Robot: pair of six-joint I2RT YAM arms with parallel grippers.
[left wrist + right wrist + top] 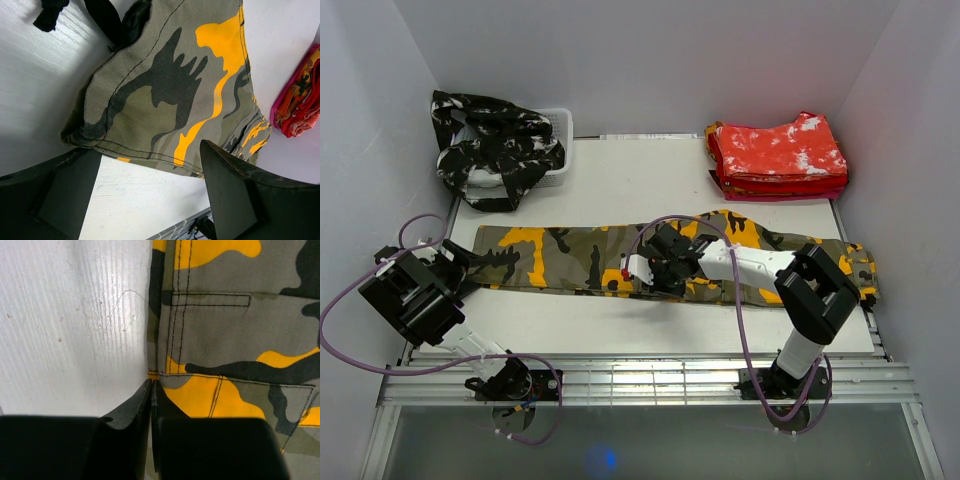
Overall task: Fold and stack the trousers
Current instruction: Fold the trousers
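Observation:
Olive trousers with orange-yellow and black patches lie stretched out flat across the table, left to right. My left gripper is open at their left end. In the left wrist view the leg end lies just beyond my gripper, with bare table between the jaws. My right gripper is at the near edge of the trousers, about mid-length. In the right wrist view it is shut, pinching the side edge of the trousers.
Black-and-white trousers lie heaped over a white basket at the back left. A folded stack of red-and-white trousers sits at the back right, also seen in the left wrist view. White walls enclose the table.

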